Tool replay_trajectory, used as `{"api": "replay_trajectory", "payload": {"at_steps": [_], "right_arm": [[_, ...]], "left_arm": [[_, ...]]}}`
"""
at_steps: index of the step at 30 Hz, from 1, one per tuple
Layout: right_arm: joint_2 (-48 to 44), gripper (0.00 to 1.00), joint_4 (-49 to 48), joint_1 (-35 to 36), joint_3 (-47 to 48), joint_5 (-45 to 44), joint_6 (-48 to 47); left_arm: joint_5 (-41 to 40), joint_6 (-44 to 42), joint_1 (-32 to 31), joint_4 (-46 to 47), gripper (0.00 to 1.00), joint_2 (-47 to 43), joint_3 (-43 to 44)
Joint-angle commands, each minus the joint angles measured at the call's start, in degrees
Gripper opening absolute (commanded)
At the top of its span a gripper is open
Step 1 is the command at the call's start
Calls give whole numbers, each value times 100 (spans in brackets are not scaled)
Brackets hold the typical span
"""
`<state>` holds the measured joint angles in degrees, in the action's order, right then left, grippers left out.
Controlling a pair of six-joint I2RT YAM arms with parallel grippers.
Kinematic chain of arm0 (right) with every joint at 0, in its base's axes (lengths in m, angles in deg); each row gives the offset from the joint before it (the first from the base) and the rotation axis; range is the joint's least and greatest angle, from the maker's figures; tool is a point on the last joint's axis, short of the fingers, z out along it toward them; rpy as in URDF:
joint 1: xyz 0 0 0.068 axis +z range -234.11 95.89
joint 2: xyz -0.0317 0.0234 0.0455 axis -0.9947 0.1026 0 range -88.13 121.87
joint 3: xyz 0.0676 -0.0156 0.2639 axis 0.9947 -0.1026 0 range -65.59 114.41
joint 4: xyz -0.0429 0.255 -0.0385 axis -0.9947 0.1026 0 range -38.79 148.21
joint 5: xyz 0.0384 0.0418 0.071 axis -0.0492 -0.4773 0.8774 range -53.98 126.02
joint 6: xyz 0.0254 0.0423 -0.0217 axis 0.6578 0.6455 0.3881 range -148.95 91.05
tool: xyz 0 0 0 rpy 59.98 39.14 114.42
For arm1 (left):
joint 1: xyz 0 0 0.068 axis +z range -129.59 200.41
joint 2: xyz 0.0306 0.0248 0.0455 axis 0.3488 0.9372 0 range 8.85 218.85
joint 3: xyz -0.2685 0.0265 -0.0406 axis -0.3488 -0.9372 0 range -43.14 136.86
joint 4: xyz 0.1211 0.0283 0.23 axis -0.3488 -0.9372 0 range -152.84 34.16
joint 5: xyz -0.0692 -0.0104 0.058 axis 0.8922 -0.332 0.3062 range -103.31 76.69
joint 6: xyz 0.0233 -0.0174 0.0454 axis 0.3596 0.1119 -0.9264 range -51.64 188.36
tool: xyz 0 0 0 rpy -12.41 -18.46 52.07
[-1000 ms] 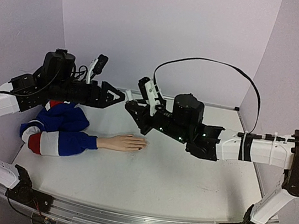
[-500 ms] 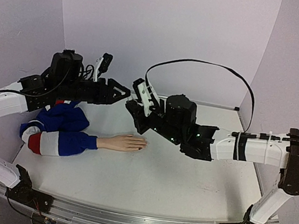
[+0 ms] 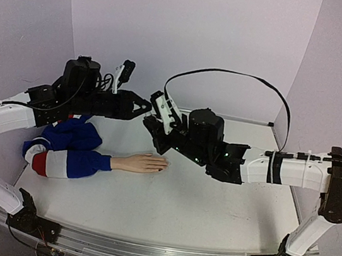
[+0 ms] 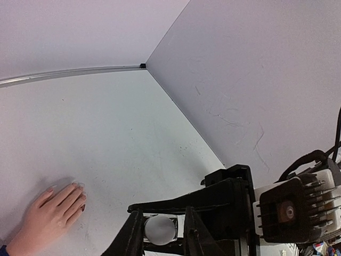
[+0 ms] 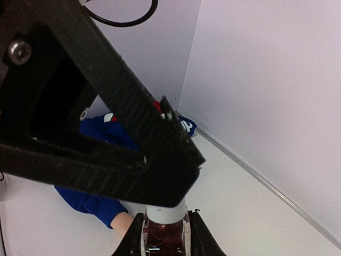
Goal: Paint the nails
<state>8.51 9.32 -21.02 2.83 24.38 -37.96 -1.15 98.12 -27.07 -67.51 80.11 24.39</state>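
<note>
Holding the polish bottle steady matters: the right pincer clamps it. The left pincer sits around the white cap; squeezing or not, I cannot tell. The nails lie on the desk below.

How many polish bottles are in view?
1. The polish bottle is gripped in the right claw, held up just behind the mannequin hand; its white cap sits inside the left claw. Another could be hidden from these views.

White-capped polish bottle is hanging above a white table, lavender walls are closing it in, aluminium rail running along near edge.
</note>
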Motion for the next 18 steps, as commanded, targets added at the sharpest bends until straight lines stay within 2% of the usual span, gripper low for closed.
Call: {"api": "replay_trajectory", "payload": {"at_steps": [1, 10, 14, 16, 18], "right_arm": [[-38, 0, -323, 47, 338, -110, -37], [-123, 0, -319, 45, 364, 57, 54], [-215, 0, -312, 43, 358, 312, 129], [-325, 0, -295, -22, 316, 854, 181], [-506, 0, -285, -216, 240, 2103, 381]], "left_arm": [[-24, -149, -91, 261, 24, 66, 272], [125, -453, -238, 211, 5, 144, 222], [578, -675, -241, 157, 3, 203, 178], [1114, -1027, -243, 126, 1, 251, 188], [1806, -1661, -236, -113, 0, 319, 271]]}}
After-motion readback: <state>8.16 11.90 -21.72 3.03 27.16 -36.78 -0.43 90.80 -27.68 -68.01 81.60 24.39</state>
